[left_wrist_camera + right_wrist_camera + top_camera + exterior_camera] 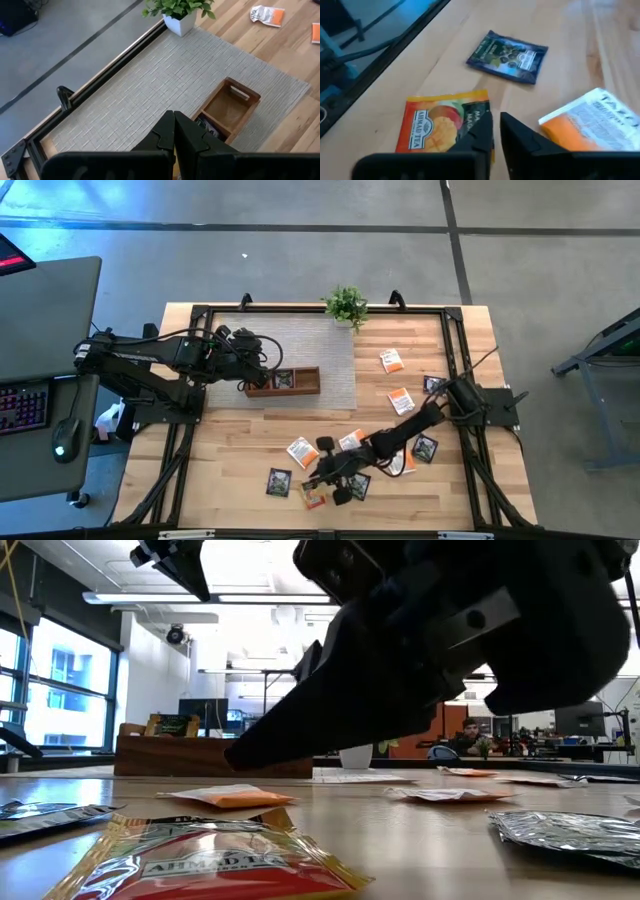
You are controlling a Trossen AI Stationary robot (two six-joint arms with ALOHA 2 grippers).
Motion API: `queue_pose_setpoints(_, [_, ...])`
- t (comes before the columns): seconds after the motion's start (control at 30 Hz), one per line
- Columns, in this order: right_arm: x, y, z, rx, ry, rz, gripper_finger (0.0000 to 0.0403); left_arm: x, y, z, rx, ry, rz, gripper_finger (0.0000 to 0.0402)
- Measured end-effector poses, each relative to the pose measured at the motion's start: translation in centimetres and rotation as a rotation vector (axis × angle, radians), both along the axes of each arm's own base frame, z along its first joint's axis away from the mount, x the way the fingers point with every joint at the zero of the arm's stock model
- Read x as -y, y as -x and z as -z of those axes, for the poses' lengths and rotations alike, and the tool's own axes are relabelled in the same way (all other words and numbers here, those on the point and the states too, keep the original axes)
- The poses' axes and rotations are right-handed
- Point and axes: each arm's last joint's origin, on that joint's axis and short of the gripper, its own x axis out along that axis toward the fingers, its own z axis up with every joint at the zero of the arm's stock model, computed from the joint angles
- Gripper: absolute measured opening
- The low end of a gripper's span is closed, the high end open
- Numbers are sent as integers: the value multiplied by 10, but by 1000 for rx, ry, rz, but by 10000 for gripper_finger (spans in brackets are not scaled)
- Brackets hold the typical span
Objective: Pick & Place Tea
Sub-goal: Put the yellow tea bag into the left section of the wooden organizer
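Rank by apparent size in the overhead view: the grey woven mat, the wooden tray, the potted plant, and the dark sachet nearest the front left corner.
1. Grey woven mat, clearly largest.
2. Wooden tray.
3. Potted plant.
4. Dark sachet, smallest.

Tray and plant are fairly close; the left end effector covers the tray's end, so that ranking is unsure.

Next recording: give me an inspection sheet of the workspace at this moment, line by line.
Surface: wooden table with a grey woven mat at the back.
Job's things: tea sachets scattered over the right and front of the table; wooden tray on the mat with at least one dark sachet inside.
Clutter: potted plant at the mat's far edge.
Grippers: left gripper shut, above the tray's end; right gripper slightly open, low over the mango sachet near the front edge.
Cables: black cables along the arms.
Surroundings: desk with keyboard and mouse at left; a person seated far behind.
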Motion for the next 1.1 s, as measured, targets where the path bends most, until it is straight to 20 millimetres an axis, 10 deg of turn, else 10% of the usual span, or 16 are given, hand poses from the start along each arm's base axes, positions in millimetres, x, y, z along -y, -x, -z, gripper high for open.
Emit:
queue_pose_setpoints(0.6, [0, -1, 23, -58, -45, -12, 201, 0, 0, 0, 3, 2, 0, 0])
queue_pose_setpoints(0.87, [2, 0, 33, -105, -15, -11, 158, 0, 0, 0, 2, 3, 1, 0])
queue_pose_setpoints(1.1, [9, -1, 36, -111, 85, -10, 25, 0, 0, 0, 0, 2, 2, 0])
